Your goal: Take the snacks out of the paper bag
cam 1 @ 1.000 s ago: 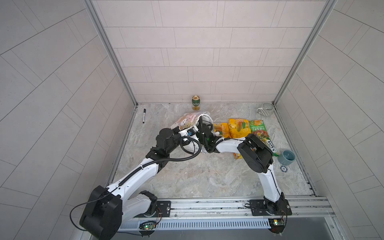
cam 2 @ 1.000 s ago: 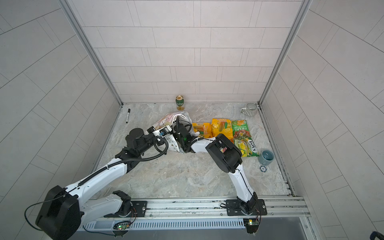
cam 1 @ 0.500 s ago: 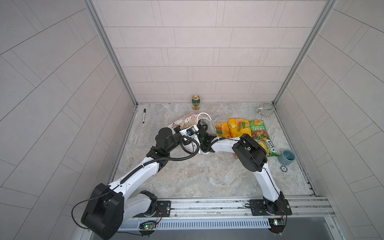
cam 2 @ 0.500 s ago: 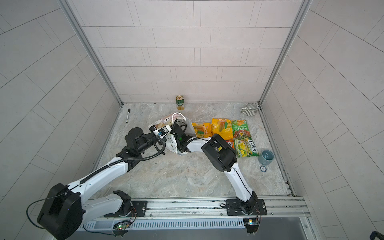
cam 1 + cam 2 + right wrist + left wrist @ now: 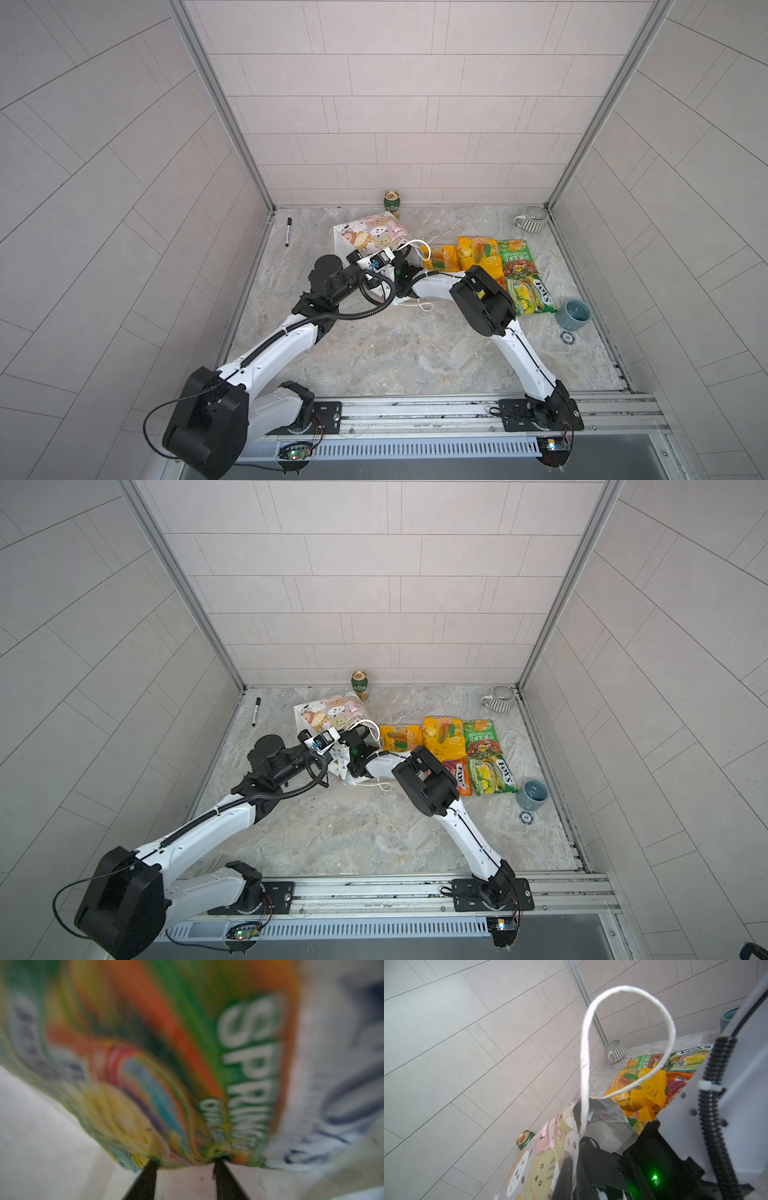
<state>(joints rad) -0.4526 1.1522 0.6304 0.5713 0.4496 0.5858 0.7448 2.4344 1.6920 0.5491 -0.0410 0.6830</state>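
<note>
While my left gripper [image 5: 572, 1167] pinches the rim of the paper bag [image 5: 374, 232], which lies on its side toward the back of the table [image 5: 395, 353], my right gripper [image 5: 185, 1164] sits inside it. Its fingers are narrowly apart at the edge of a green-and-orange snack packet [image 5: 166, 1053]; I cannot tell whether they grip it. More snack packets [image 5: 478, 255] lie just right of the bag's mouth.

paper bag [image 5: 374, 232] lies left of the snacks [image 5: 478, 255], can [image 5: 391, 202] behind it, mug [image 5: 534, 219] back right.
</note>
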